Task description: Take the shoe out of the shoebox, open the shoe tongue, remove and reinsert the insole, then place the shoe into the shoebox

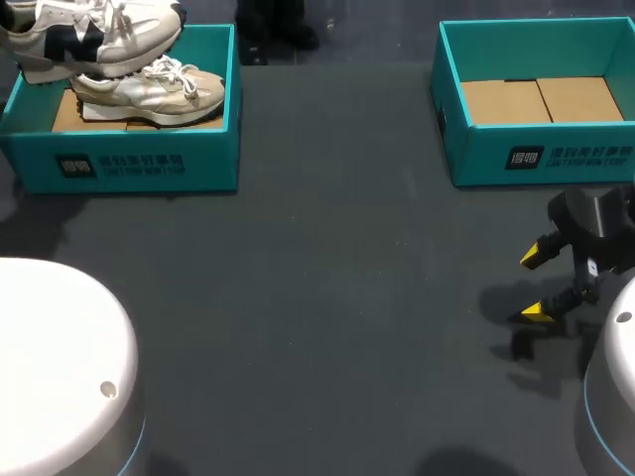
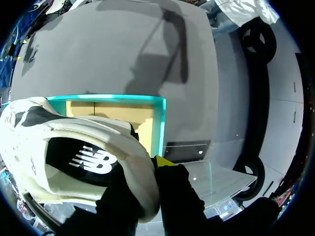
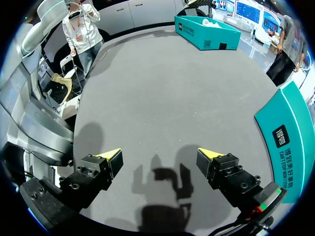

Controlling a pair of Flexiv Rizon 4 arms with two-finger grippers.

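Note:
A white sneaker with dark patches hangs above the far-left corner of the left teal shoebox. A second, cream sneaker lies inside that box. In the left wrist view my left gripper is shut on the raised sneaker at its heel collar. One yellow fingertip shows outside the shoe; the other is hidden inside it. The box rim lies below the shoe. My right gripper stands open over the bare mat at the right, holding nothing.
A second teal shoebox, with only a cardboard floor, stands at the back right, close beside my right gripper. White rounded arm housings fill the near-left corner and near-right corner. Dark grey mat lies between the boxes.

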